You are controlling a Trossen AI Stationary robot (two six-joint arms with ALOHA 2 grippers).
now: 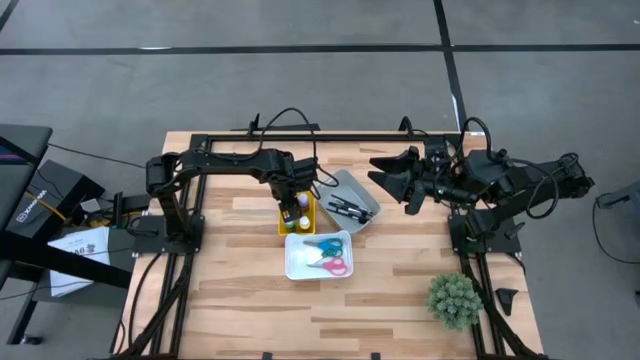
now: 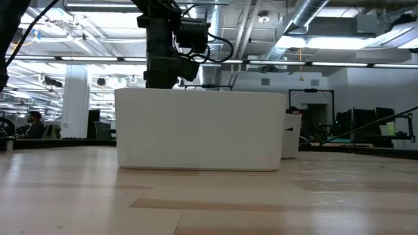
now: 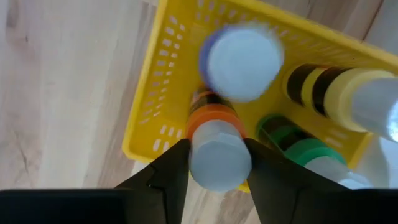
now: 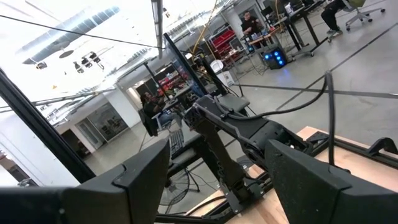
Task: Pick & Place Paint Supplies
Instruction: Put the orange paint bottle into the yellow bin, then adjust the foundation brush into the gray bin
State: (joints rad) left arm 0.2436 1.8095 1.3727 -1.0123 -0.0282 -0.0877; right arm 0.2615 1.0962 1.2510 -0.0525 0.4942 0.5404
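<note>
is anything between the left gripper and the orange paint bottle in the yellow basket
Nothing visible. The left gripper has its fingers on either side of the orange paint bottle, inside the yellow basket. The purple bottle and green bottle stand close beside it.

the white tray (image 2: 199, 130) hides its contents in the low view.

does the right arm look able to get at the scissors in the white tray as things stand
Probably yes: the scissors lie uncovered in the open white tray, the right end effector hangs open nearby, and the left end effector is busy over the yellow basket beside it.
</note>
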